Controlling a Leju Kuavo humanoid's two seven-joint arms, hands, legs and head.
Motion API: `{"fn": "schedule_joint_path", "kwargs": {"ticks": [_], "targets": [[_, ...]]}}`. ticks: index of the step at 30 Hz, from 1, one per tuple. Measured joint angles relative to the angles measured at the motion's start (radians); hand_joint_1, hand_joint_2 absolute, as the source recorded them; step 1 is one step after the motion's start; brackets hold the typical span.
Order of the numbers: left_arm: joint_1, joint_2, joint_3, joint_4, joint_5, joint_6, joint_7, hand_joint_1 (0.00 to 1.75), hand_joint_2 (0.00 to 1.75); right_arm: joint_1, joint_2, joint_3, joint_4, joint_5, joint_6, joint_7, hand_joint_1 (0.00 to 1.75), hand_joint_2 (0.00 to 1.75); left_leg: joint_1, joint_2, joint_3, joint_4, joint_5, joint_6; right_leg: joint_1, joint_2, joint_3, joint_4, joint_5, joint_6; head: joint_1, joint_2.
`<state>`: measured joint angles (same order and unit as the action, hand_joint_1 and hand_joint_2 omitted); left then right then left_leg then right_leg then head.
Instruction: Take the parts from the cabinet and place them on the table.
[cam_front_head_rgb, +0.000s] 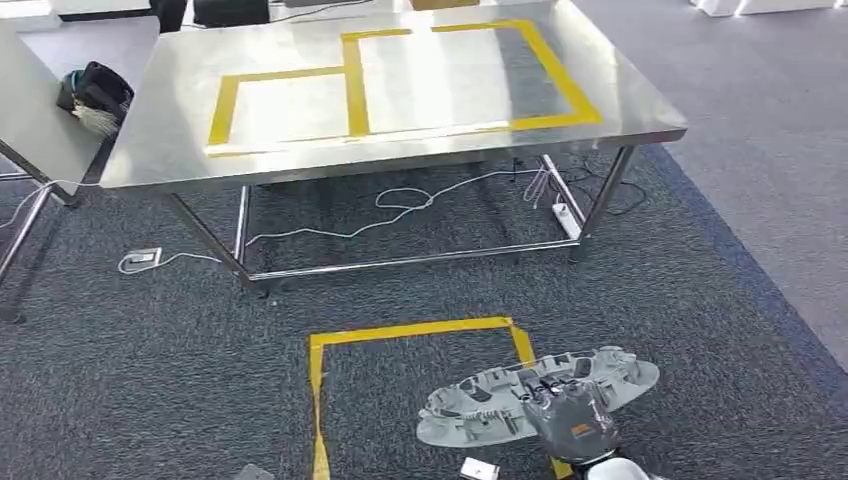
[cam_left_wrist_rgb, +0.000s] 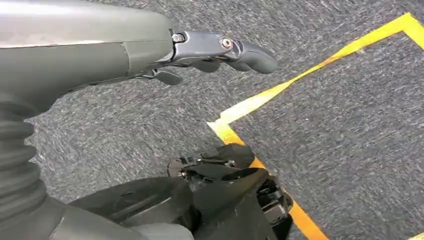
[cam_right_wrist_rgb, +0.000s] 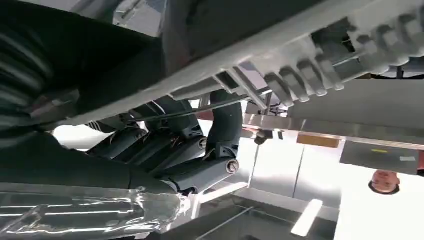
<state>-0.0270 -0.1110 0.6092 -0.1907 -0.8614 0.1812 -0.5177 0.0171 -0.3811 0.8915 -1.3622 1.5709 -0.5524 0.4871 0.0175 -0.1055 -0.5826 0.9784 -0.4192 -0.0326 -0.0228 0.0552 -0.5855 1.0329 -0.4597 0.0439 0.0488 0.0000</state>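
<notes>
Right hand (cam_front_head_rgb: 578, 425) grips grey plastic part (cam_front_head_rgb: 530, 392) over yellow floor tape (cam_front_head_rgb: 410, 332); left hand (cam_left_wrist_rgb: 220, 50) holds nothing, fingers apart. Steel table (cam_front_head_rgb: 150, 150) w/ 2 taped boxes ahead; no readable text.

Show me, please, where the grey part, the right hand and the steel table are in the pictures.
grey part (cam_front_head_rgb: 480, 400): head view, on its ribbed left half.
right hand (cam_front_head_rgb: 575, 425): head view, on the back of the hand under the part.
steel table (cam_front_head_rgb: 150, 150): head view, on the bare top beside the yellow tape.
</notes>
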Motion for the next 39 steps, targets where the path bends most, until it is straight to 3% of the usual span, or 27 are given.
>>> {"fn": "schedule_joint_path", "kwargs": {"ticks": [6, 12, 39], "targets": [[0.000, 0.000, 0.001, 0.000, -0.002, 0.000, 0.002, 0.00, 1.75, 0.001, 0.000, 0.006, 0.006, 0.000, 0.000, 0.048, 1.75, 1.75, -0.004, 0.000, 0.000, 0.000, 0.001, 0.002, -0.004, 0.000, 0.005, -0.008, 0.003, 0.004, 0.000, 0.000], [0.000, 0.000, 0.005, 0.000, -0.010, 0.000, 0.003, 0.00, 1.75, -0.001, -0.009, 0.030, 0.007, 0.000, 0.000, 0.139, 1.75, 1.75, -0.008, 0.000, -0.001, 0.000, 0.002, 0.008, -0.007, -0.001, 0.007, -0.012, 0.006, 0.007, 0.000, 0.000], [0.000, 0.005, 0.009, 0.000, -0.014, -0.013, -0.019, 0.00, 1.75, 0.071, -0.022, 0.052, -0.007, 0.000, -0.018, 0.192, 1.75, 1.75, -0.009, 0.000, -0.001, 0.001, 0.001, 0.009, -0.008, 0.000, 0.008, -0.015, 0.007, 0.009, 0.000, 0.000]]}}
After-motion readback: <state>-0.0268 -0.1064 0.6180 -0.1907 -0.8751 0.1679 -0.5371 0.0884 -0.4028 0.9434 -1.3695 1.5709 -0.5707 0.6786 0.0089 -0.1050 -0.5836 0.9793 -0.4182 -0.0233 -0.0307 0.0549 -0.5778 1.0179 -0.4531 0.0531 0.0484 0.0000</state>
